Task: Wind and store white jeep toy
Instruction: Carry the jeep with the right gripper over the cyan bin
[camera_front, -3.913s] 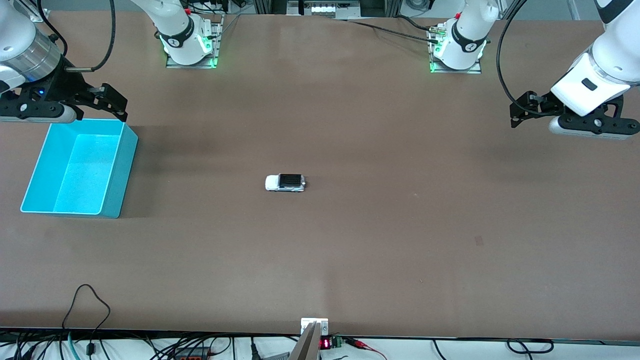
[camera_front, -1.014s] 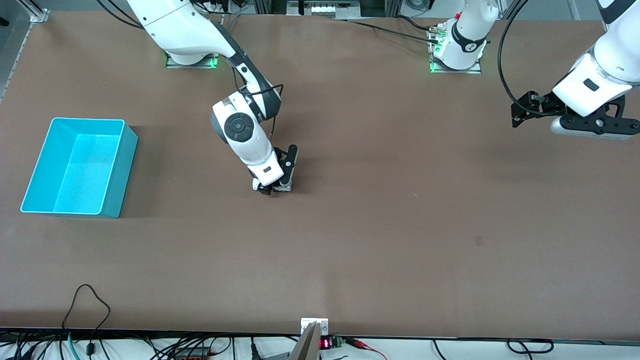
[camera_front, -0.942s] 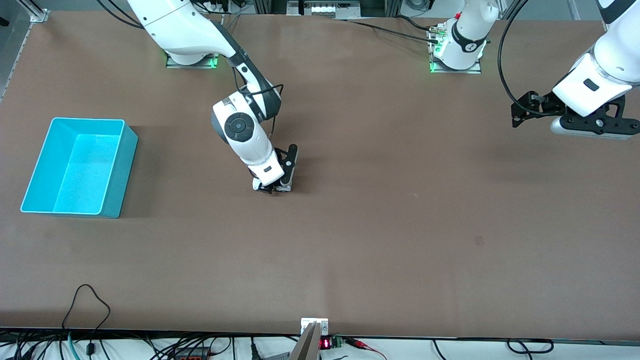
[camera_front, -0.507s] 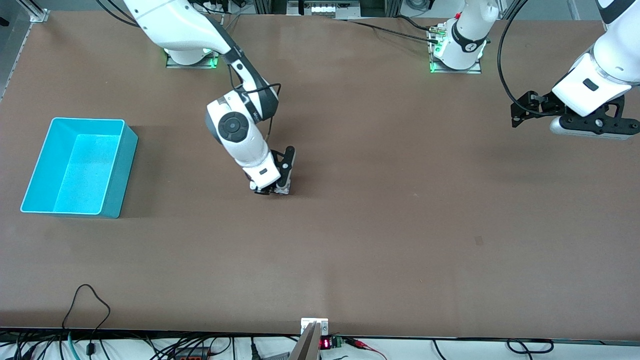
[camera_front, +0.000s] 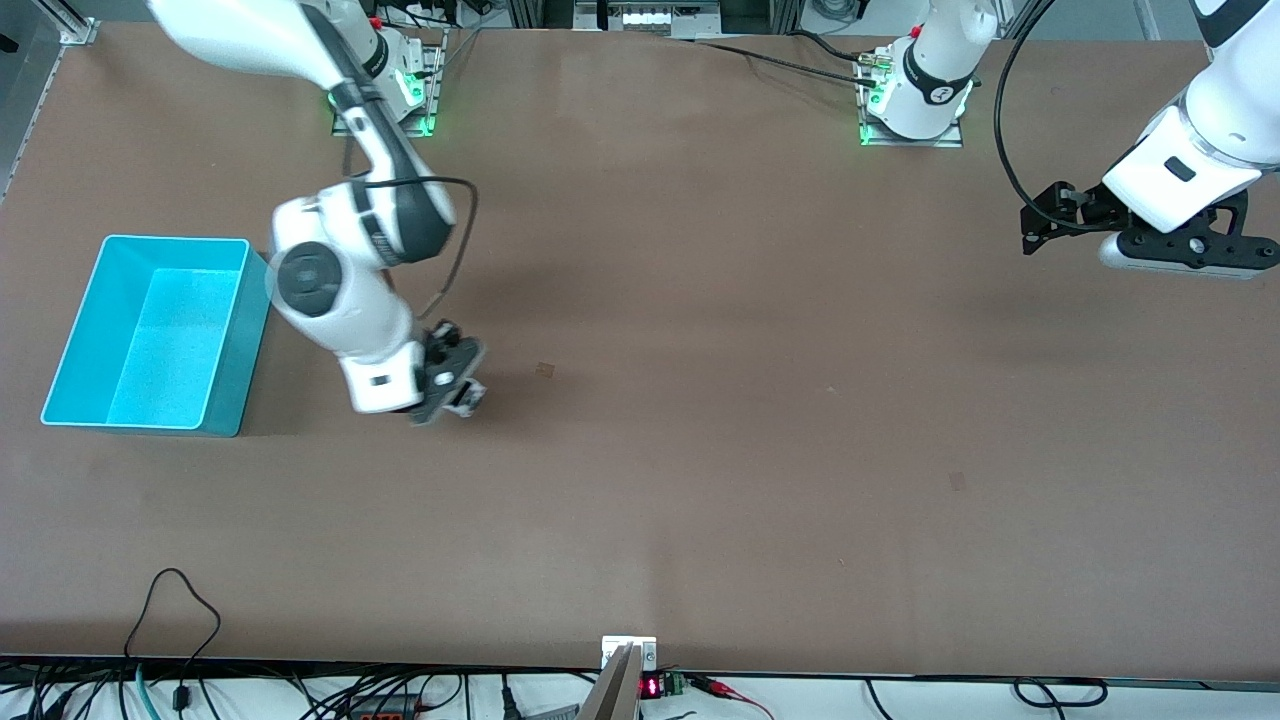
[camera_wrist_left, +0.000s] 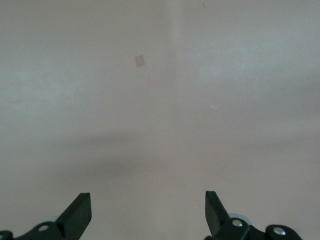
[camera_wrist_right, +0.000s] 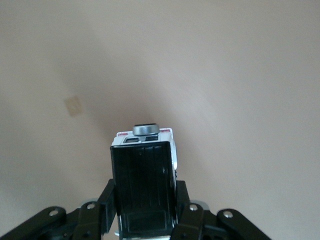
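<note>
The white jeep toy, with its black ribbed roof, sits between the fingers of my right gripper, which is shut on its sides. In the front view the right gripper is over the table between the table's middle and the cyan bin, and the arm is blurred by motion. My left gripper waits open and empty above the left arm's end of the table. It also shows in the left wrist view over bare table.
The cyan bin stands open and empty at the right arm's end of the table. A small tape patch marks the table's middle and also shows in the right wrist view. Cables lie along the table's near edge.
My right gripper has closed on the jeep at the table's middle and carried it toward the cyan bin. The left arm has not moved.
</note>
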